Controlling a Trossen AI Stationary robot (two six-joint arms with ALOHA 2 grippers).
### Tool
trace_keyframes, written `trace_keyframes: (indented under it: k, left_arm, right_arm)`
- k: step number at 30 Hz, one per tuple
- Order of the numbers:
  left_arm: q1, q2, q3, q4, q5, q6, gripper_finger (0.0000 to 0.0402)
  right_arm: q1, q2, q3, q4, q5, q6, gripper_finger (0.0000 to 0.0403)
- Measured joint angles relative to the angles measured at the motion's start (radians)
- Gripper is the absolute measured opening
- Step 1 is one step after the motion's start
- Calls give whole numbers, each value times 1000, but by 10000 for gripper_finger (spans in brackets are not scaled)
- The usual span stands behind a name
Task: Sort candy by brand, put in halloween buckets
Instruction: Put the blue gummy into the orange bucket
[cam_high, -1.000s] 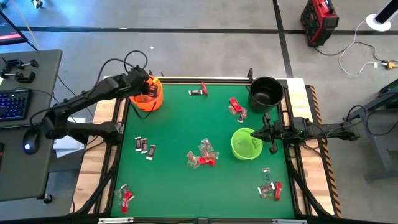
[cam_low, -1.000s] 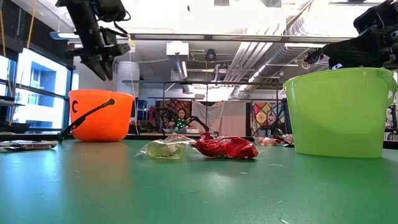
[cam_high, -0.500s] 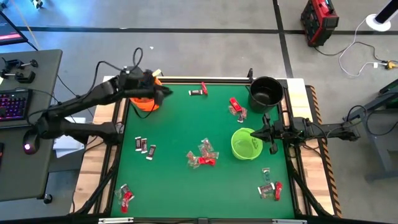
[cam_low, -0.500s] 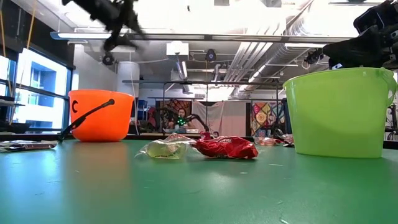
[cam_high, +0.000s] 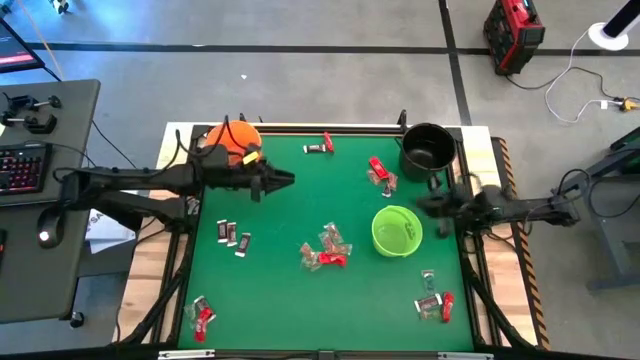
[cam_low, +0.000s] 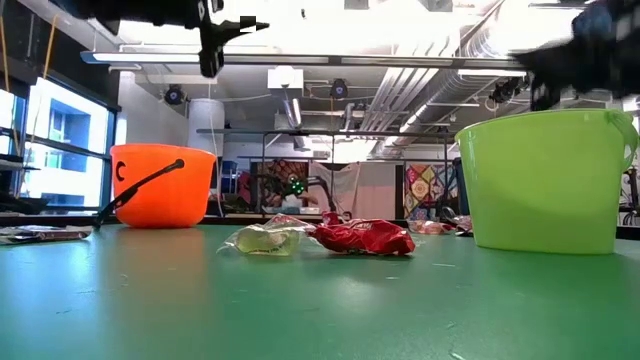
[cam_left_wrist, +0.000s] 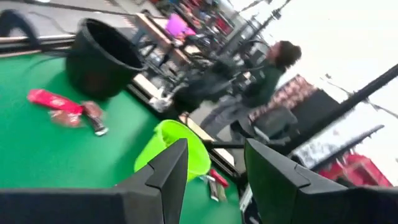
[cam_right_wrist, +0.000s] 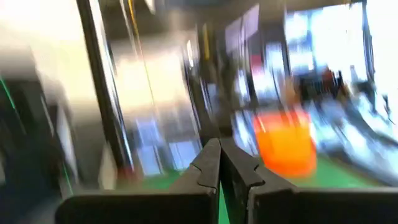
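The left gripper (cam_high: 287, 179) has swung off the round orange plastic bucket (cam_high: 230, 139) at the counter's far-left corner, where it hung a second ago, and now reaches out over the green counter (cam_high: 290, 220) toward its middle. Its fingers (cam_left_wrist: 163, 171) stand apart with nothing between them, as the left wrist view shows, so I judge that whatever sweet it carried has gone into the orange bucket and the arm is heading for the next one. The right arm has moved too: its gripper (cam_high: 422, 207) sat steady beside the lime green round plastic bucket (cam_high: 396, 230) near the right edge, and is now blurred with motion just past that bucket's far side, its fingers (cam_right_wrist: 210, 163) pressed together and empty. The black round plastic bucket (cam_high: 427, 148) stands at the far-right corner. Most of the small wrapped candy lies unsorted: a red and silvery-clear cluster (cam_high: 328, 247) at the counter's middle, three dark-wrapped pieces (cam_high: 232, 236) toward the left edge, a red and clear pair (cam_high: 379, 172) near the black bucket, one dark-and-red piece (cam_high: 322, 146) at the far edge, and small heaps at the near-left corner (cam_high: 201, 314) and near-right corner (cam_high: 434, 302). The sorting looks barely begun; the middle cluster seems the likeliest next target for the left arm.
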Motion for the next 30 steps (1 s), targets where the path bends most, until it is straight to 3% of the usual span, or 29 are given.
trace_keyframes:
  k: [2,5,7,9,12,15,20,24,27,30]
  left_arm:
    - [12,-7,-6,2,-15,-17,146]
    - [35,-15,-4,17,-16,-18,146]
    - [52,-20,-4,22,-16,-13,146]
    - [73,-26,-4,31,-16,6,146]
    - [116,-31,-4,46,-16,26,146]
    - [163,-30,-4,47,-16,42,146]
    - [221,-30,-4,39,23,43,146]
    - [246,-30,-4,28,51,43,146]
    - [262,-30,-4,22,65,75,146]
    - [278,-30,-4,8,104,93,146]
  right_arm:
    - [0,6,5,229,78,76,0]
    - [-1,19,20,517,299,153,0]
    - [0,49,50,574,378,201,0]
    - [0,113,113,496,346,266,0]
    - [0,275,252,300,190,340,0]
    - [0,444,419,85,152,331,0]
    - [0,646,758,-623,85,486,11]
    - [25,799,1005,-1137,-45,614,57]
    - [68,889,1139,-1421,-116,713,103]
    - [131,952,1182,-1617,-189,843,145]
